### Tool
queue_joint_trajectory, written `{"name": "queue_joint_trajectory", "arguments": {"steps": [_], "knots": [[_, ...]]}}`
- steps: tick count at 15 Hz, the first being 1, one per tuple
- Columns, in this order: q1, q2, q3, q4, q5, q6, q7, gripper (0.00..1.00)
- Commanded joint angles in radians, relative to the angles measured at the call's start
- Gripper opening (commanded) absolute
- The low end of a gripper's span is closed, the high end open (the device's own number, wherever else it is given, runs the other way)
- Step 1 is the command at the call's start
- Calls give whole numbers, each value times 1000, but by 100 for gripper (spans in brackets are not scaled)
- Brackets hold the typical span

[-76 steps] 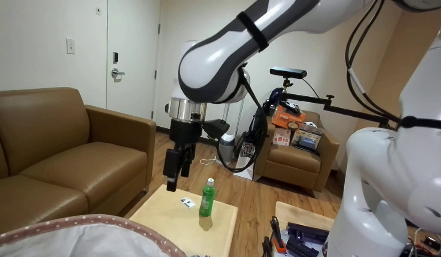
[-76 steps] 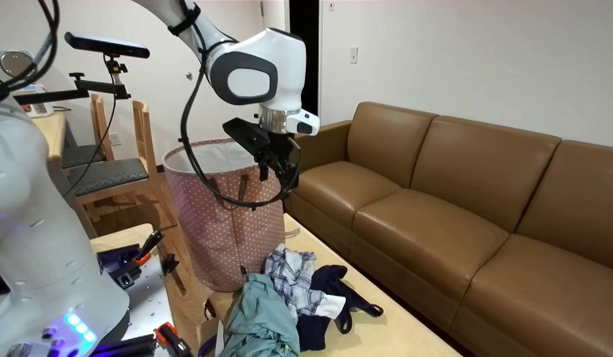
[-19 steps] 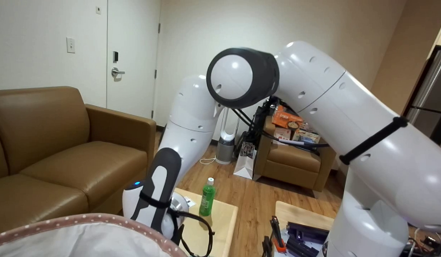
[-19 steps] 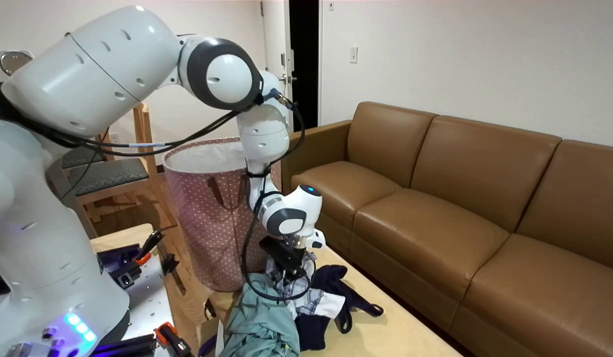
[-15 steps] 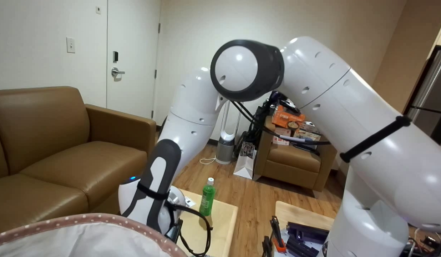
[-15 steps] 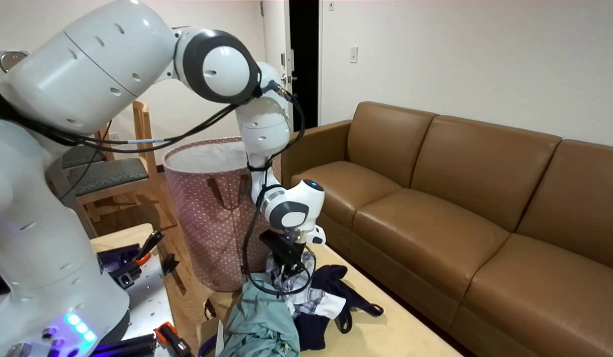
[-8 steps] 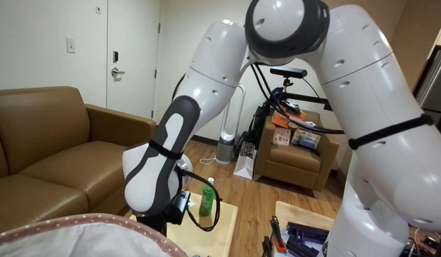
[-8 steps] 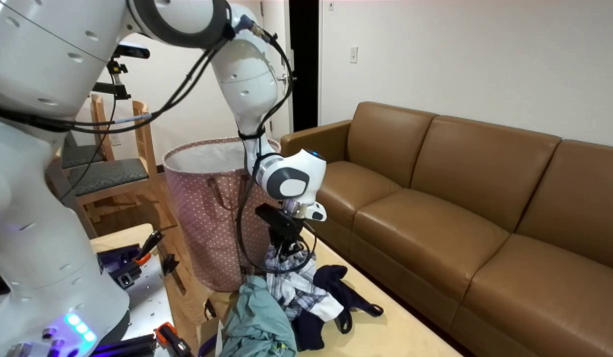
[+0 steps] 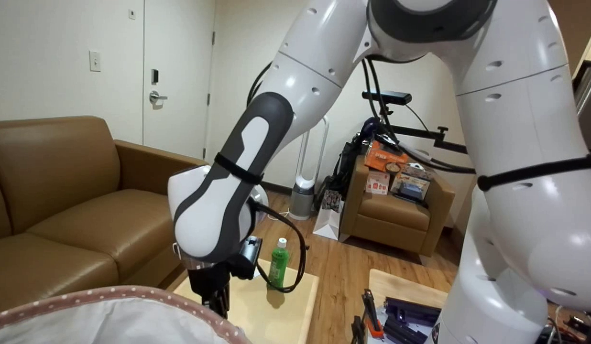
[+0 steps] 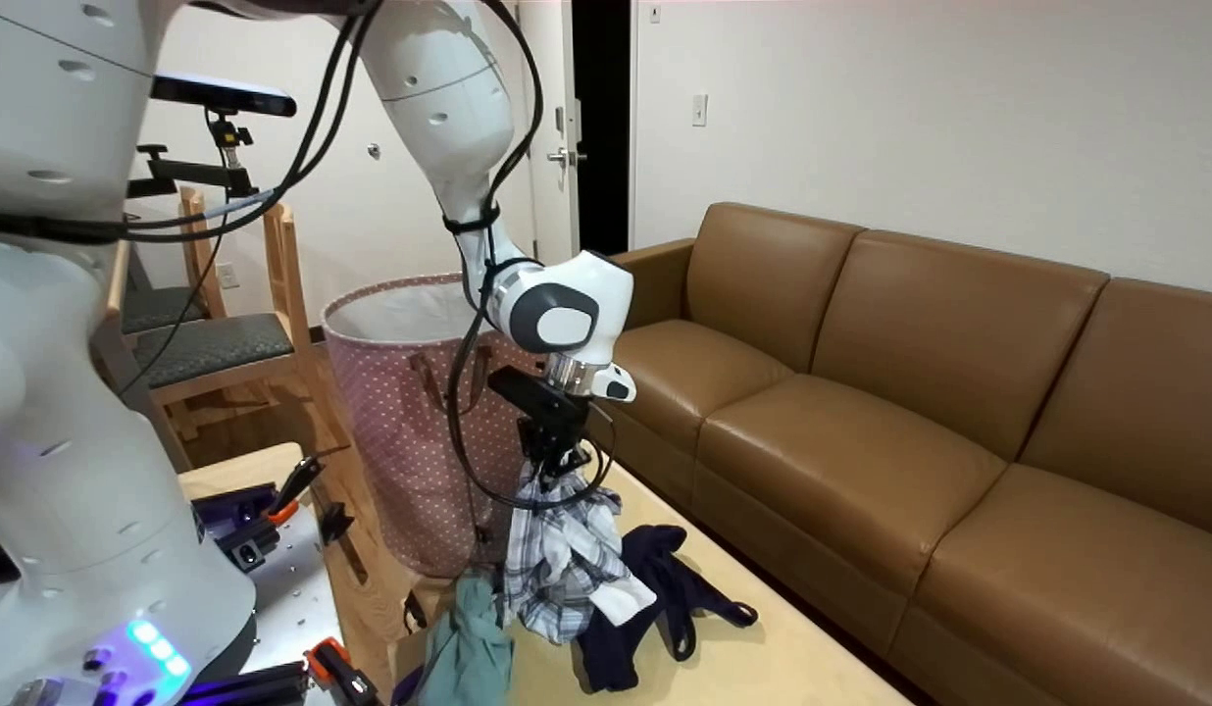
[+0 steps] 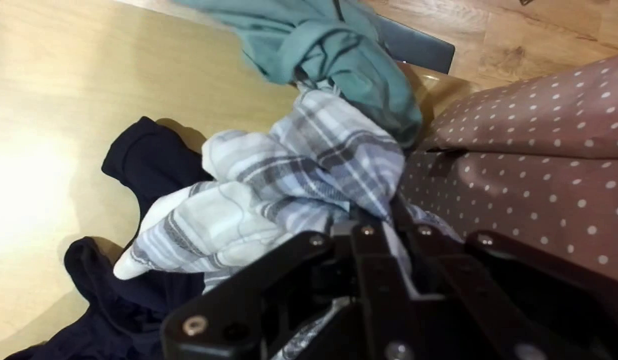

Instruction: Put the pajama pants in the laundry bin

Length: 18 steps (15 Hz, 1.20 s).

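The pajama pants (image 10: 567,564), a grey-and-white plaid bundle, hang from my gripper (image 10: 555,471) over the wooden table, their lower part at the dark navy garment. In the wrist view the gripper (image 11: 391,215) is shut on a pinched fold of the plaid pants (image 11: 309,165), with a pale strip of cloth running back between the fingers. Beside them stands the laundry bin (image 10: 410,422), pink with white dots, upright and with an open top; its wall (image 11: 529,130) rises close by the gripper. My fingertips are below the height of the bin's rim (image 9: 133,291).
A teal garment (image 10: 469,642) lies against the pants at the table's edge, and a navy one (image 10: 645,598) lies on the table. A green bottle (image 9: 278,265) stands on the tabletop. A brown sofa (image 10: 861,480) runs alongside; tools (image 10: 263,520) sit near the robot's base.
My gripper has closed on the plaid pants and risen with them, drawing them off the pile toward the bin. The teal garment has shifted toward the table's edge; the navy one has barely moved.
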Motion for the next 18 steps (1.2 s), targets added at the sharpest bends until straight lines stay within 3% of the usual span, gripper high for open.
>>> {"name": "queue_joint_trajectory", "arguments": {"steps": [1,7,10,12,13,15,18], "knots": [[12,-35,-9,0,-12,-29,16,8],[142,-352,-71,-132,-164,-34,239,7],[174,-523,-63,-187,-265,-84,372,8],[170,-639,-41,-231,-274,-116,393,8],[158,-499,-40,-153,-240,-80,349,8],[158,-594,-31,-194,-240,-107,356,8],[155,-641,-30,-214,-238,-119,364,8]]}}
